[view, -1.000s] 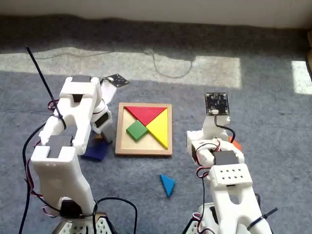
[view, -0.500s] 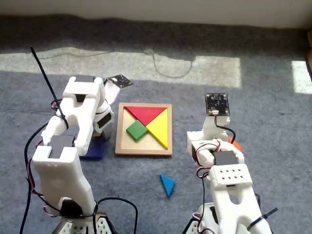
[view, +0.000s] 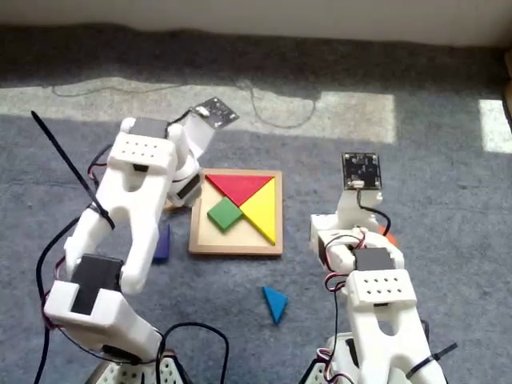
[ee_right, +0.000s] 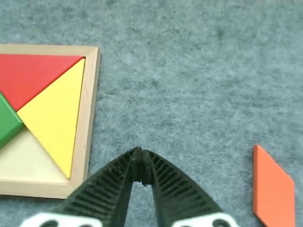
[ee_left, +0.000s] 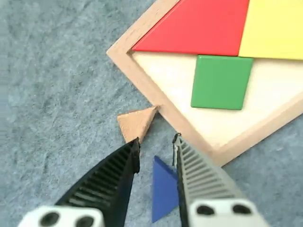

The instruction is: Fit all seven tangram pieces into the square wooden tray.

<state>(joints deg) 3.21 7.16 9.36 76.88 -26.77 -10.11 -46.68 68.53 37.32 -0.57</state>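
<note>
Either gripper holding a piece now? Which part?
Nothing is held. Left gripper open over the tan triangle and blue piece on the carpet; right gripper shut, empty.

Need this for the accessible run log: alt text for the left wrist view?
The open left gripper hovers over carpet just outside the tray, with a tan triangle at its tips and a blue piece beneath the gap. In the tray lie a red triangle, a yellow piece and a green square.

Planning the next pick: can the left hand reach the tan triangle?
Probably yes: the open left hand hovers right by the tan triangle, nothing covering it, though its tip abuts the tray.
</note>
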